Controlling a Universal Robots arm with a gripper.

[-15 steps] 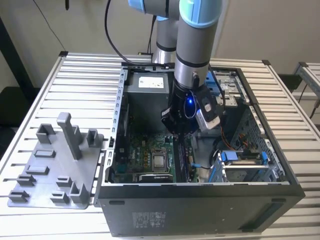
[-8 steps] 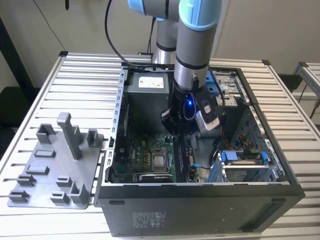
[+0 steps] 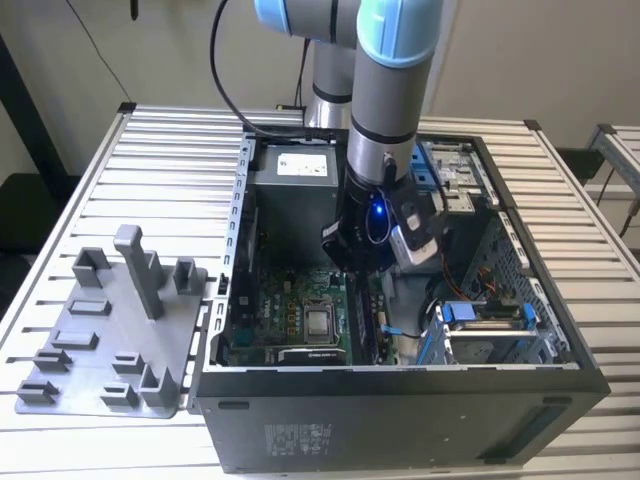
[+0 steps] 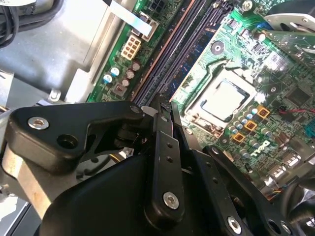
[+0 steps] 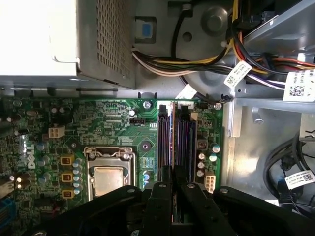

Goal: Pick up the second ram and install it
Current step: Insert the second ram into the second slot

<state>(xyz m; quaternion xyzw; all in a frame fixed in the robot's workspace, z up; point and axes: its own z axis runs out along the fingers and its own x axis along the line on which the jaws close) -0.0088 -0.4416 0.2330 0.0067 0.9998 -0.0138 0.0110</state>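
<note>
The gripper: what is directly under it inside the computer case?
Under the gripper lie the green motherboard and its long memory slots, beside the processor socket. The fingers cover the near ends of the slots, so whether a stick sits there cannot be seen.

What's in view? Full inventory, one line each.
table: one, pale slatted metal, under everything
computer case: one, black, open-topped, on the table
tray: one, grey, upright posts, at the exterior view's left of the case
power supply: one, grey box, far end of the case
motherboard: one, green, on the case floor
processor socket: one, silver, on the motherboard
memory slots: count unclear, long and dark, beside the socket
cable bundle: one, multicoloured, beside the power supply
drive bay: one, blue tabs, at the exterior view's right in the case
arm: one, grey with light-blue joints, reaching into the case
gripper: one, black, over the memory slots
</note>
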